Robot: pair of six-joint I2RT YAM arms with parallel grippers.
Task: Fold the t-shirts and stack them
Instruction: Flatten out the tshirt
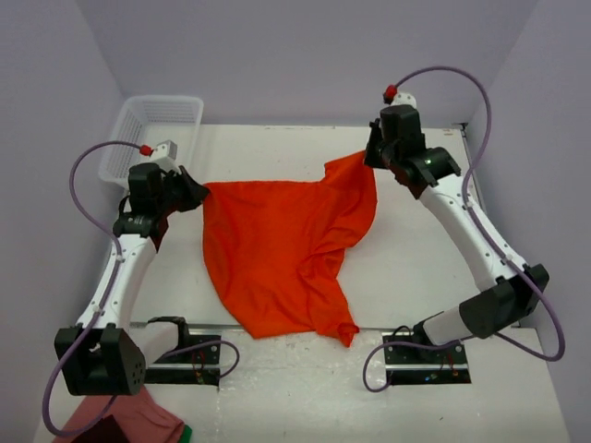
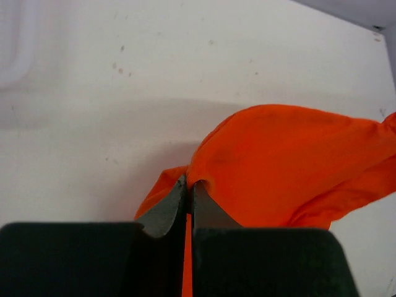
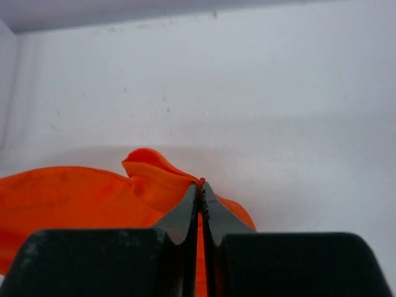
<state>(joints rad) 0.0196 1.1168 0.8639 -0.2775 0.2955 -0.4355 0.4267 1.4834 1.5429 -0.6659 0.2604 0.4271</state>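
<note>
An orange-red t-shirt hangs from both my grippers over the middle of the white table, one point trailing toward the near edge. My left gripper is shut on the shirt's left edge; in the left wrist view the t-shirt bunches around the gripper, a strip of cloth pinched between the fingers. My right gripper is shut on the shirt's far right corner, lifted high. The right wrist view shows the t-shirt folded up against that gripper, with cloth clamped between the jaws.
A white wire basket stands at the far left corner of the table. A dull pink cloth lies at the near left by the left arm's base. Grey walls close in the back and both sides.
</note>
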